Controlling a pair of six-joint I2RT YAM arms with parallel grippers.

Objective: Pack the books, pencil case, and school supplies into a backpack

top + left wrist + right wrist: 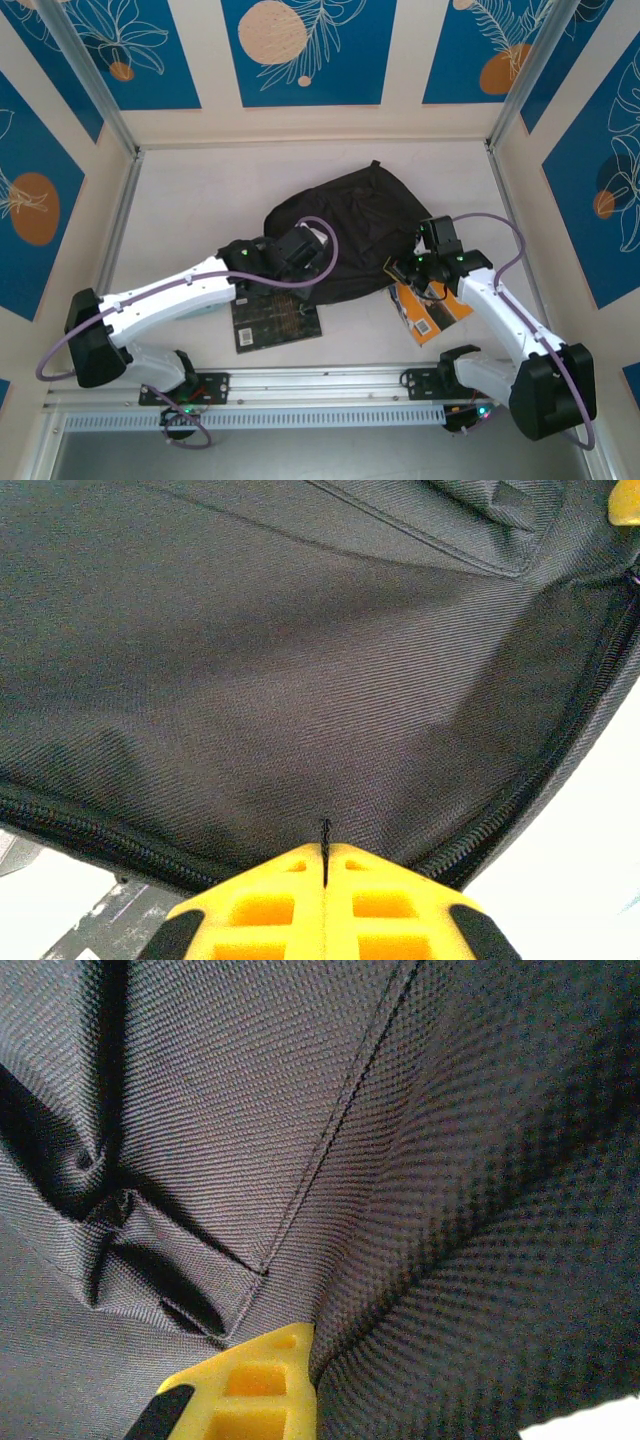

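Observation:
The black backpack [350, 225] lies slumped in the middle of the table. My left gripper [300, 250] is at its near left edge. In the left wrist view the yellow fingertips [324, 852] are shut on a thin black strip of the backpack [300, 660], just above the zip [540, 780]. My right gripper [420, 262] is at the bag's right edge, shut on a fold of backpack fabric [450, 1260] that hides one finger [318, 1345]. A black book with gold patterning [277, 320] lies in front of the bag. An orange book [432, 312] lies under my right arm. A light teal item, likely the pencil case, is partly in view under my left arm.
A metal rail [320, 385] runs along the table's near edge between the arm bases. Patterned walls with metal posts [118, 215] close in the left, back and right sides. Bare white tabletop [200, 190] lies left of and behind the bag.

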